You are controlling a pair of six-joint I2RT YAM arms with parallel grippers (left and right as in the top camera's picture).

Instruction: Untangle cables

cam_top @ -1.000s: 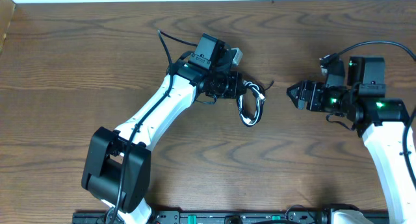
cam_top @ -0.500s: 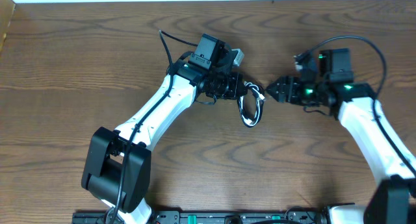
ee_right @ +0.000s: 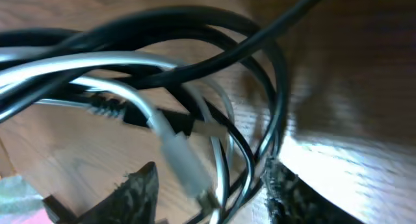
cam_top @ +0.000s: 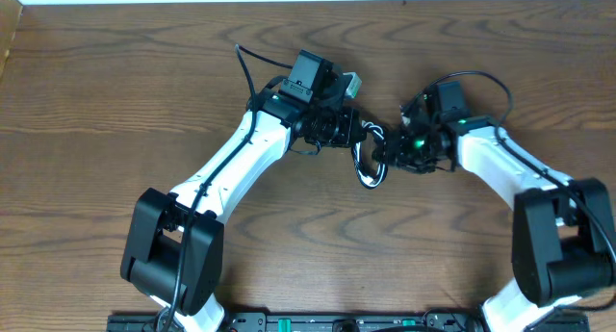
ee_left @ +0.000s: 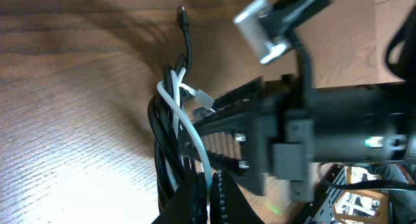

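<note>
Two cords, one tight bundle! The long thin black cord (ee_left: 162, 146) and the short thin white cord (ee_left: 184, 121) are wound together into a small coil (cam_top: 372, 166). It hangs above the brown wood-grain table (cam_top: 115, 101), about mid-table, hemmed in between the two arms.

The left gripper (cam_top: 352, 137) is clamped on the coil at the side facing its own arm. In its wrist view both colours run straight into the pinched fingertips.

And the right gripper (cam_top: 385, 153) has its nose right against the coil's other side! Its wrist view shows its two dark fingers (ee_right: 140, 188) standing apart, with several loops and a white plug (ee_right: 177, 152) lying in the gap. Nothing is pinched there yet.

I'd call this the grab step: one arm anchors, the other picks a strand. The next move, I reckon, calls for the right jaws to bite on a single strand rather than the whole bunch, and the white one looks handiest. Then it should draw gently away from the left arm, so the loops slide instead of cinching tight.
</note>
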